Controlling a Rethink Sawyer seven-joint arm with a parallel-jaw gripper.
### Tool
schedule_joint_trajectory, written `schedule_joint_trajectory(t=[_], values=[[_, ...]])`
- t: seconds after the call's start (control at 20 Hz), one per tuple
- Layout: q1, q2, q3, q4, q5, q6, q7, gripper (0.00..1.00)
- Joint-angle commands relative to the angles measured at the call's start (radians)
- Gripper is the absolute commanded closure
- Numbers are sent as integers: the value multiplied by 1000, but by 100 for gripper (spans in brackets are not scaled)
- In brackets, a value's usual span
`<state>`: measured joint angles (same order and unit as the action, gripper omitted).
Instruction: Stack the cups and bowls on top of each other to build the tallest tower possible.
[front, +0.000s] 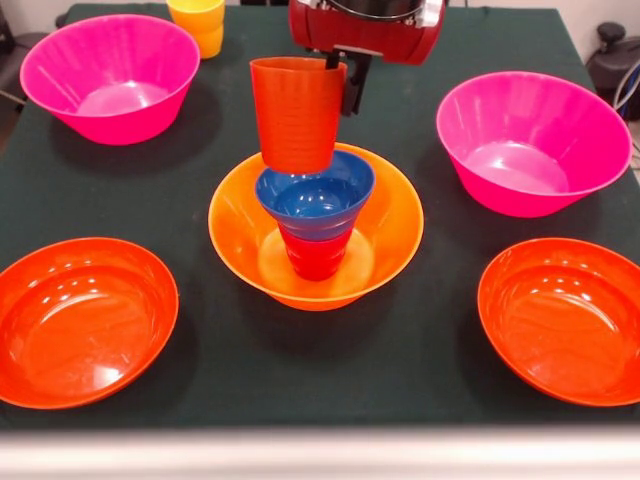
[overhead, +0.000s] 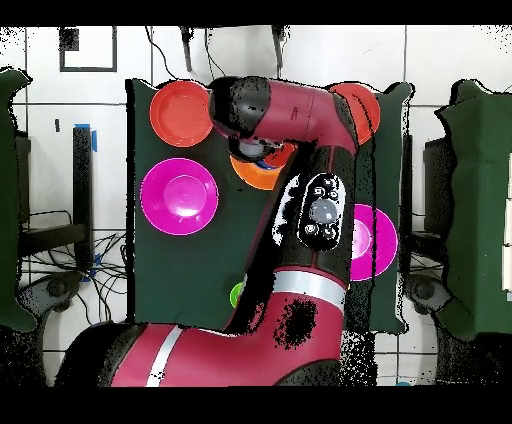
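Note:
The tower stands mid-table: a large orange bowl (front: 232, 225) holds an upright red cup (front: 315, 257), with the small blue bowl (front: 315, 197) on top. My gripper (front: 343, 75) comes down from above, shut on the right rim of the orange cup (front: 295, 115). The cup is upright and slightly tilted, its base at the blue bowl's far rim; I cannot tell if it rests there. In the overhead view the arm (overhead: 300, 110) hides the gripper and most of the orange bowl (overhead: 252, 177).
Two pink bowls (front: 110, 65) (front: 530, 140) stand at the far left and right. Two shallow red-orange bowls (front: 85, 320) (front: 565, 320) sit at the near left and right. A yellow cup (front: 200, 20) is at the far edge. A green cup (overhead: 237, 294) shows beside the arm.

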<state>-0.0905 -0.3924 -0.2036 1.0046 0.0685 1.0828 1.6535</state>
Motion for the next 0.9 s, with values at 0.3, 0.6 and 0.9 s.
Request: schedule_joint_trajectory(t=[0.3, 0.6, 0.9], values=[[22, 40, 69, -11, 23, 68, 171, 100], [32, 41, 62, 2, 36, 54, 187, 100], [37, 43, 58, 15, 41, 38, 180, 100]])
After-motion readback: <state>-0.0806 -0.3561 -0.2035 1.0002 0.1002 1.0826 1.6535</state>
